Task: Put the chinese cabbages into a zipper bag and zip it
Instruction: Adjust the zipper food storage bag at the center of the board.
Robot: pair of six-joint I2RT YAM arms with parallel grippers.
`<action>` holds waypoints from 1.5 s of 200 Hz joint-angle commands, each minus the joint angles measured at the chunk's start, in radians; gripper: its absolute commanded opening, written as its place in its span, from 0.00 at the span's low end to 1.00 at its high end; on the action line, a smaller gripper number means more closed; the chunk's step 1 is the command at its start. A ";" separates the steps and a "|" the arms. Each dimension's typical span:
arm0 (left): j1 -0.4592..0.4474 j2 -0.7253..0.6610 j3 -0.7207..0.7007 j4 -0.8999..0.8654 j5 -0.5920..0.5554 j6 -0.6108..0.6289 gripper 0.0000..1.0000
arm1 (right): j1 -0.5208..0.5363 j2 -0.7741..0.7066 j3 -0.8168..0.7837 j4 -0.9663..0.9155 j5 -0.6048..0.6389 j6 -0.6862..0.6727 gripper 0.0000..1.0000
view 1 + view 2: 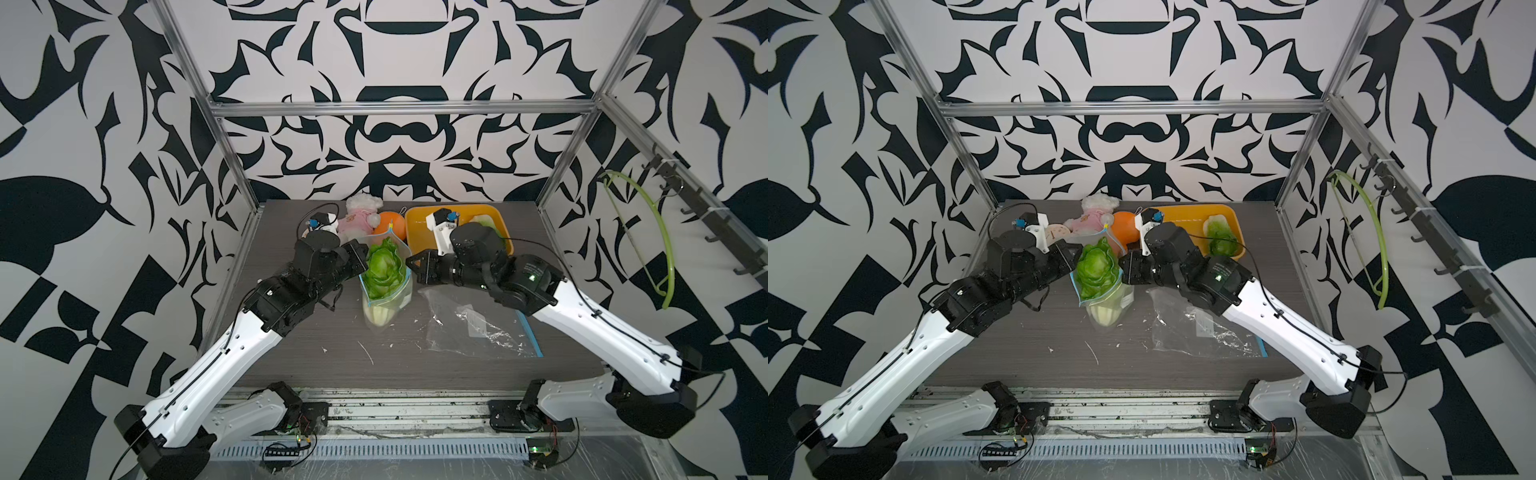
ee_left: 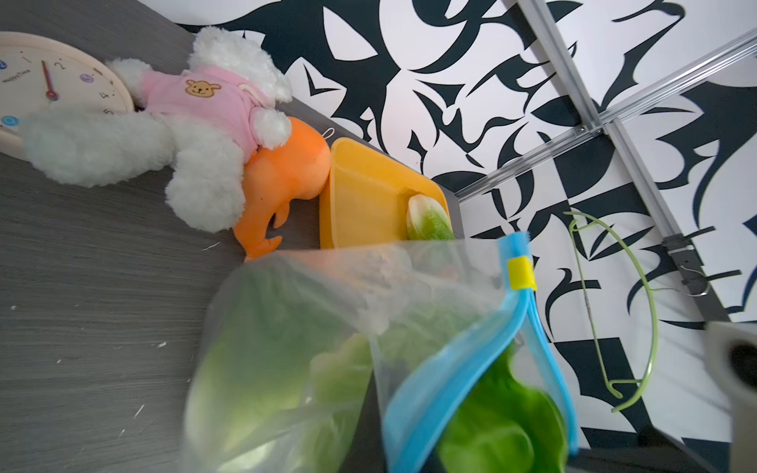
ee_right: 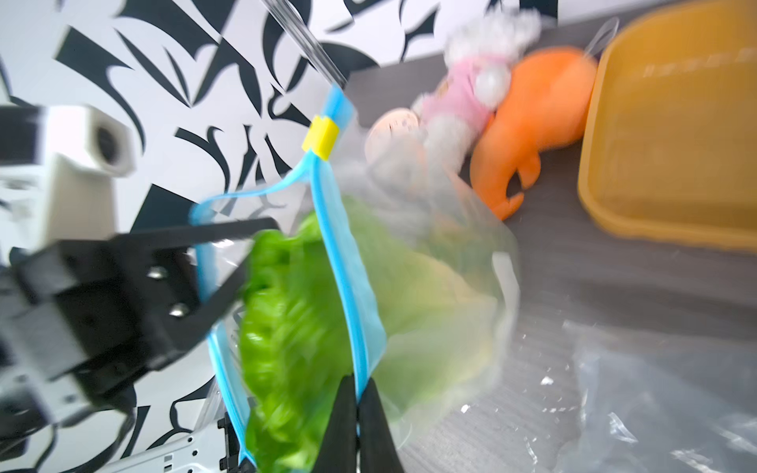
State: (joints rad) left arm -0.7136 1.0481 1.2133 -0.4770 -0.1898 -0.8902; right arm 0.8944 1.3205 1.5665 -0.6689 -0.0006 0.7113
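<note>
You have the left gripper [image 3: 254, 254] and right gripper [image 3: 358, 393] each clamped on the blue rim of the clear plastic zipper bag [image 1: 401, 291], which hangs between them.

- Frilly green chinese cabbages [image 1: 382, 270] sit inside.
- 1 more cabbage [image 1: 1221, 239] lies in the yellow plastic tray [image 1: 1183, 214].

Risks:
- Free either side and the mouth may collapse.
- Leaves poking past the rim could jam the small yellow slider [image 3: 320, 137].

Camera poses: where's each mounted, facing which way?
Top views: high in front, looking down over the table; both arms, left gripper and right gripper at the zipper bag.
Left wrist: on left arm, facing past the bag to white plush toy and yellow tray; own gripper not clearly visible.
Right wrist: on right arm, facing the bag's mouth; own gripper shut on blue zipper strip, left gripper opposite.
Shared: both wrist views show bag, toy, tray.
</note>
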 commanded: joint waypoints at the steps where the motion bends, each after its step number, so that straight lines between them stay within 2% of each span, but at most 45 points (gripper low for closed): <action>1: 0.000 0.009 0.048 -0.010 0.030 0.002 0.00 | -0.001 0.043 0.132 -0.155 0.055 -0.125 0.00; 38: 0.000 0.044 0.035 -0.008 0.029 -0.025 0.00 | -0.047 0.084 0.189 -0.211 0.056 -0.169 0.00; 66: 0.000 0.069 0.007 0.014 0.029 -0.060 0.00 | -0.086 0.114 0.173 -0.199 0.024 -0.190 0.00; 103: 0.000 0.105 -0.034 0.075 0.015 -0.111 0.00 | -0.092 0.176 0.178 -0.198 0.042 -0.225 0.00; 110: -0.001 0.116 -0.028 0.068 0.009 -0.115 0.00 | -0.092 0.182 0.186 -0.208 0.054 -0.226 0.05; 128: 0.000 0.138 -0.014 0.054 -0.015 -0.121 0.00 | -0.084 0.186 0.200 -0.221 0.037 -0.229 0.26; 152: 0.000 0.148 -0.017 0.071 -0.047 -0.132 0.00 | -0.033 0.173 0.229 -0.286 0.110 -0.217 0.43; 186: 0.000 0.160 -0.017 0.087 -0.061 -0.146 0.00 | 0.060 0.123 0.218 -0.364 0.252 -0.140 0.54; 218: 0.000 0.168 -0.024 0.107 -0.057 -0.161 0.00 | 0.199 0.108 0.210 -0.412 0.348 -0.054 0.57; 255: 0.000 0.171 -0.029 0.115 -0.050 -0.168 0.00 | 0.359 0.152 0.206 -0.354 0.390 0.071 0.57; 300: 0.000 0.171 -0.034 0.130 -0.029 -0.171 0.00 | 0.395 0.197 0.137 -0.290 0.489 0.209 0.52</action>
State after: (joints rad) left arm -0.7136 1.2171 1.1904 -0.3775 -0.2306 -1.0592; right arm 1.2919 1.5112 1.7336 -1.0050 0.3897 0.8104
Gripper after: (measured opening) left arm 0.035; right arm 0.538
